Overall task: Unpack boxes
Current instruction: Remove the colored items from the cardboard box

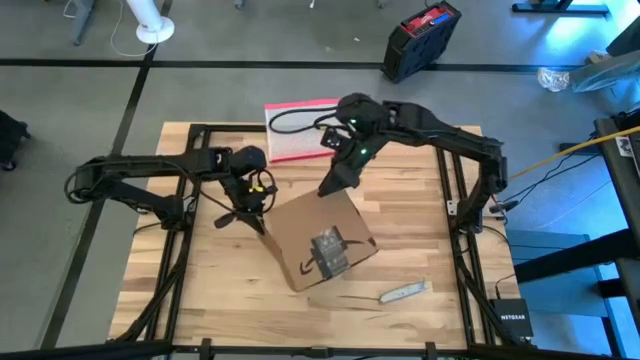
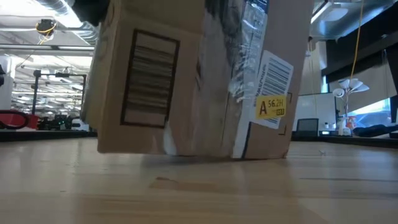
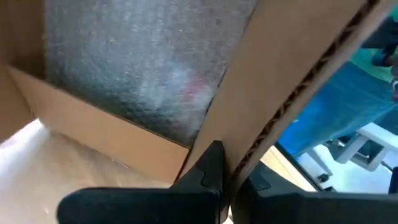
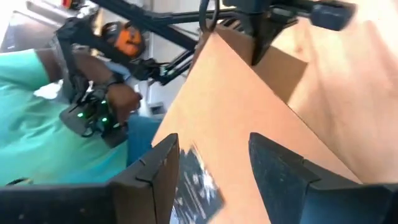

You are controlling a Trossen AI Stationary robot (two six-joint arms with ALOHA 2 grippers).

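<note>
The cardboard box [image 1: 320,240] is sitting mid-bench [image 1: 440,310], tilted. The left gripper [image 3: 225,167] is pinching shut on a flap edge, while the right gripper [image 4: 214,163] is hanging open just above the box's far corner, holding nothing. With one pinch carrying it, the box may be swinging or slipping free. Its contents are hard to make out, probably grey padding [image 3: 137,68].
</note>
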